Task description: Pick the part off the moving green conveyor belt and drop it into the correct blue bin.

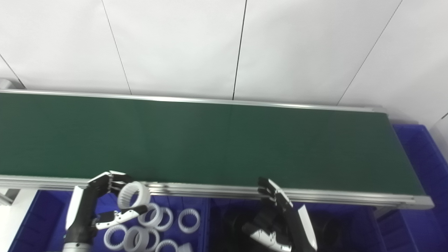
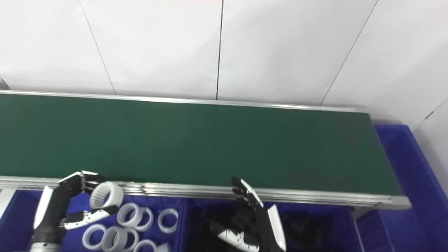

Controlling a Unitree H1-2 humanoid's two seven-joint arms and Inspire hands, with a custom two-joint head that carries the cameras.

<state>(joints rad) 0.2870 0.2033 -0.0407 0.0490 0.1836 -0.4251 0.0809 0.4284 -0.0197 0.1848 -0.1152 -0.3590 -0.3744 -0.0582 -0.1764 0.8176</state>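
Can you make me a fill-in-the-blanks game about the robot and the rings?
1. The left hand holds a ring that is ____ in color.
2. The conveyor belt is ____ in color.
3. The held ring hangs over the left bin, which has more ____ rings in it.
4. The right hand holds ____.

Missing words: white; green; white; nothing

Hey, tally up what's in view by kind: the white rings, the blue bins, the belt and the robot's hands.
White toothed plastic rings: 8 (1 held, 7 binned; more may be cut off)
Blue plastic bins: 3
Green conveyor belt: 1
Robot hands: 2, the left hand and the right hand
Total: 14
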